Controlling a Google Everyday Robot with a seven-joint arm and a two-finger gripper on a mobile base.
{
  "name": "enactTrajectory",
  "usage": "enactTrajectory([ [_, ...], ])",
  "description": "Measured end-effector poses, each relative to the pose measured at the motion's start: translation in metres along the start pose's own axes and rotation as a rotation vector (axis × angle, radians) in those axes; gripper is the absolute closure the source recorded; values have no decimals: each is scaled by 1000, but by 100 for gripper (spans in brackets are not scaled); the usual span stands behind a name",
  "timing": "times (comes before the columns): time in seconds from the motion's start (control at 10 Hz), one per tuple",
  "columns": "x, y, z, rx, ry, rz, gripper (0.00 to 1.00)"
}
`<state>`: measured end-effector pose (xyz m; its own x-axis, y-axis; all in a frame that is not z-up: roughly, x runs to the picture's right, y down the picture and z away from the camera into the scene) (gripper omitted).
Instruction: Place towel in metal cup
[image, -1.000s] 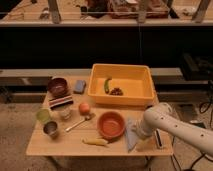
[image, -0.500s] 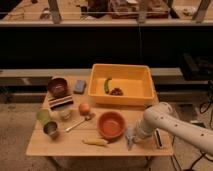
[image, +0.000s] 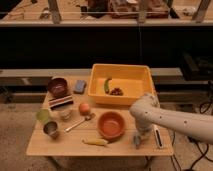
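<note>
Towel (image: 136, 142) pinched in closed jaws, right of orange bowl (image: 111, 125)

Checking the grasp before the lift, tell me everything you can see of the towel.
The towel is thin light grey-blue cloth, mostly hidden by the arm; only a small bunched piece shows. It lies on the wooden table near its front edge, right of the orange bowl and apart from it. The gripper is down on it, shut, apparently pinching the cloth.

I see a wooden table (image: 70, 145) — yellow tub (image: 135, 80) at one, orange bowl (image: 111, 125) near centre, metal cup (image: 50, 129) at eight, towel (image: 135, 144) at five, pinched in my gripper (image: 137, 137).
</note>
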<state>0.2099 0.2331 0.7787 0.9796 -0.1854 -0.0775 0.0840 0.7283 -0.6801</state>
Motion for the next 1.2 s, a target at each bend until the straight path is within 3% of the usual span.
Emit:
enactTrajectory([
  [0.2,8,-7,-44,29,-13,-2,100],
  [0.6,3,-25,-153,105,-135,-39,100],
  [0.8,-27,-30,-199,135,-201,-89,100],
  [1.0,-73,-25,-227,137,-280,-162,100],
  [1.2,-120,-18,-235,135,-359,-241,100],
])
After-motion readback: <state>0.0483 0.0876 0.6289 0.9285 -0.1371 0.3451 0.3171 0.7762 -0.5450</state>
